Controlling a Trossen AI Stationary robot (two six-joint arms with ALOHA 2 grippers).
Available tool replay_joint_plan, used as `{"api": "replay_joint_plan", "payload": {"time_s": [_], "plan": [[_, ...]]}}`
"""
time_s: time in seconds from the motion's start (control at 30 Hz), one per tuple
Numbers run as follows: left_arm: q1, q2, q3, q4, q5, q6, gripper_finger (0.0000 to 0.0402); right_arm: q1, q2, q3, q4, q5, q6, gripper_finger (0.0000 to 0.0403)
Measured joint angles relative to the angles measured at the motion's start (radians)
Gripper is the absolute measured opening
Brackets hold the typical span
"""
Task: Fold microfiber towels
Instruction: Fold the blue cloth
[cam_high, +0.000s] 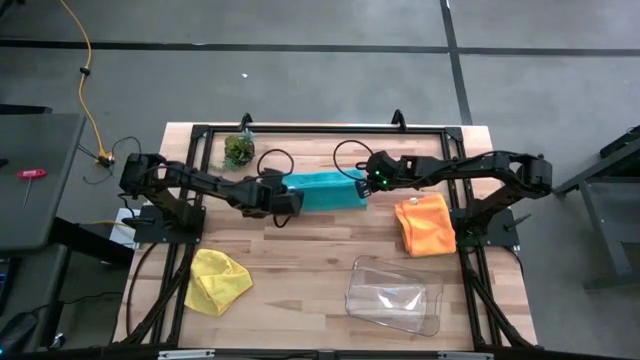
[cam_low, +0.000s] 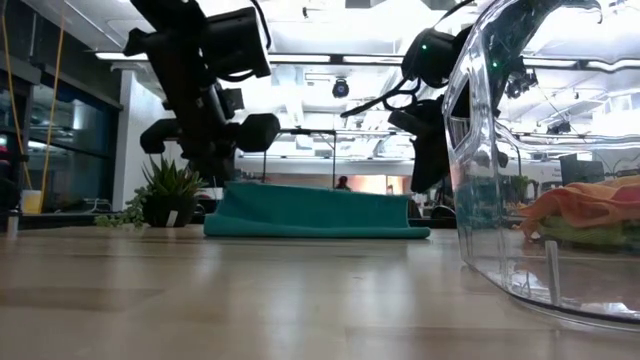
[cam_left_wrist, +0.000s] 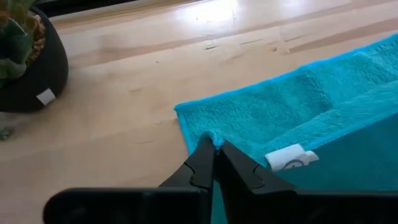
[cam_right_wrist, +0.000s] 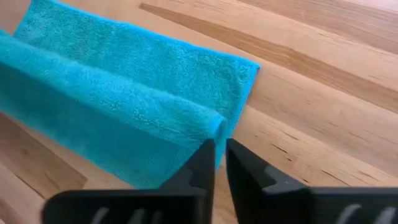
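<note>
1. Left gripper (cam_left_wrist: 216, 151): arm reaching inward, jaws pinched together on the teal towel (cam_left_wrist: 323, 112) at one end.
2. Right gripper (cam_right_wrist: 219, 148): arm reaching inward, jaws nearly closed on the towel's opposite end.

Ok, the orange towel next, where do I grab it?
Judging from the high view, take the orange towel at its two corners nearest the table's far edge, coming straight down. It lies crumpled by the right arm's base, so the loose edge there looks easiest to pinch. The right gripper is closest.
</note>
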Motion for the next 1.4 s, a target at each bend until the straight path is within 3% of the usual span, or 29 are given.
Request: {"api": "replay_joint_plan", "payload": {"time_s": [0.43, 0.63, 0.83, 1.0, 1.17, 1.23, 1.4], "plan": [[0.062, -0.008, 0.0, 0.004, 0.002, 0.133, 0.0114, -0.008, -0.009, 0.0, 0.037, 0.041, 0.001, 0.0183], [0.116, -0.033, 0.014, -0.002, -0.002, 0.279, 0.0159, -0.033, -0.028, 0.0, 0.083, -0.008, -0.009, 0.0201], [0.123, -0.137, 0.045, 0.037, 0.071, 0.568, 0.0174, -0.044, -0.031, 0.0, 0.15, -0.187, -0.067, 0.0201], [0.056, -0.236, -0.069, 0.248, 0.179, 0.699, 0.0142, -0.023, -0.004, 0.0, 0.11, -0.209, -0.109, 0.0161], [-0.001, -0.266, -0.252, 0.469, 0.296, 0.657, 0.0038, -0.016, 0.084, 0.0, 0.16, -0.275, -0.135, 0.0025], [-0.01, -0.256, -0.303, 0.538, 0.333, 0.626, 0.0011, -0.019, 0.118, 0.0, 0.202, -0.299, -0.131, 0.0017], [-0.004, -0.19, -0.338, 0.628, 0.343, 0.567, 0.0004, -0.028, 0.184, 0.001, 0.285, -0.324, -0.105, 0.0006]]}}
